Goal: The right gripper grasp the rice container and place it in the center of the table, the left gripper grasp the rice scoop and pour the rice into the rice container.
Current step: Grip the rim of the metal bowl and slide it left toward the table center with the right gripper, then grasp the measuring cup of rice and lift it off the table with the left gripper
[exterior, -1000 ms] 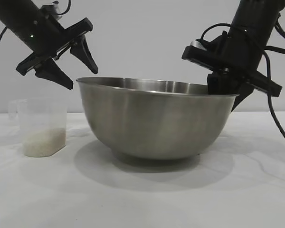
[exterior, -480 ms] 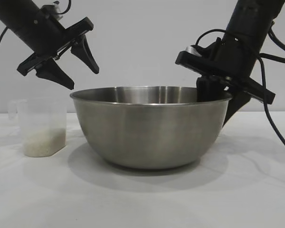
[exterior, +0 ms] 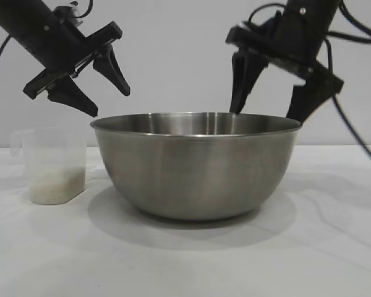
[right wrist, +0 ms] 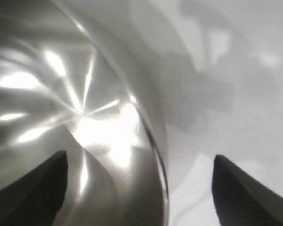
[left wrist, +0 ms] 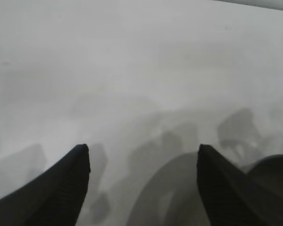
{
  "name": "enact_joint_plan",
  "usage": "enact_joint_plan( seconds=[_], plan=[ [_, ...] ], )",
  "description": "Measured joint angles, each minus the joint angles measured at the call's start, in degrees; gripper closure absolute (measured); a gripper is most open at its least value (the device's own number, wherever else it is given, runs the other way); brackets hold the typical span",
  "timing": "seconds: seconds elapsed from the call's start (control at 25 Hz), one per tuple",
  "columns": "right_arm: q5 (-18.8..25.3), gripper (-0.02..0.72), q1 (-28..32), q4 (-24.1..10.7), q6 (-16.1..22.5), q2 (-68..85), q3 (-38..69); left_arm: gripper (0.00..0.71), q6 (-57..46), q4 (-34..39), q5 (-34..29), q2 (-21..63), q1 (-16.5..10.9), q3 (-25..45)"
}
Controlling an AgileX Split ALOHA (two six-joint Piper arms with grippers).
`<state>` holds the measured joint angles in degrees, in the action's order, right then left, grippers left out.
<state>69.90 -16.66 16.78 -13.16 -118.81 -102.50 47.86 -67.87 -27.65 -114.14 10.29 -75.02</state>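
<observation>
The steel rice container [exterior: 196, 164] stands on the white table [exterior: 321, 247] near its middle. My right gripper [exterior: 266, 114] is open and empty, raised just above the bowl's right rim; in the right wrist view the rim [right wrist: 155, 146] runs between its spread fingers [right wrist: 42, 183]. The clear rice scoop [exterior: 52, 164] stands upright left of the bowl, with rice [exterior: 57, 185] in its bottom. My left gripper [exterior: 108, 102] is open and empty, hanging above and between the scoop and the bowl's left rim. The left wrist view shows its fingertips [left wrist: 80, 160] over bare table.
A plain grey wall stands behind the table. Black cables [exterior: 358, 37] trail from the right arm at the right edge. The table's front [exterior: 185, 266] is bare white surface.
The right gripper has let go of the bowl's right rim, opened and risen above it. The bowl settled slightly left on the table. The left arm has hardly moved.
</observation>
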Motion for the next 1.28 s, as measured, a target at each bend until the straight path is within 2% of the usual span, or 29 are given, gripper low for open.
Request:
enact_joint_plan(
  seconds=[0.08,0.2,0.6,0.76,0.92,1.28],
  plan=[
    [0.4,0.162,0.5,-3.0,0.1,0.6,-0.1,0.233,0.0,0.0,0.1,0.0,0.0,0.0],
    [0.6,0.162,2.7,-5.0,0.8,1.5,-0.3,0.233,0.0,0.0,0.2,0.0,0.0,0.0],
    [0.9,0.162,14.4,-6.1,2.6,8.7,-0.3,0.233,0.0,0.0,0.2,0.0,0.0,0.0],
    [1.1,0.162,16.8,-6.5,2.8,14.8,0.2,0.233,0.0,0.0,0.2,0.0,0.0,0.0],
    [1.3,0.162,17.1,-7.7,2.8,23.1,5.2,0.233,0.0,0.0,0.2,0.0,0.0,0.0],
    [1.9,0.162,17.1,-7.8,2.8,45.7,22.7,0.233,0.0,0.0,0.2,0.0,0.0,0.0]
  ],
)
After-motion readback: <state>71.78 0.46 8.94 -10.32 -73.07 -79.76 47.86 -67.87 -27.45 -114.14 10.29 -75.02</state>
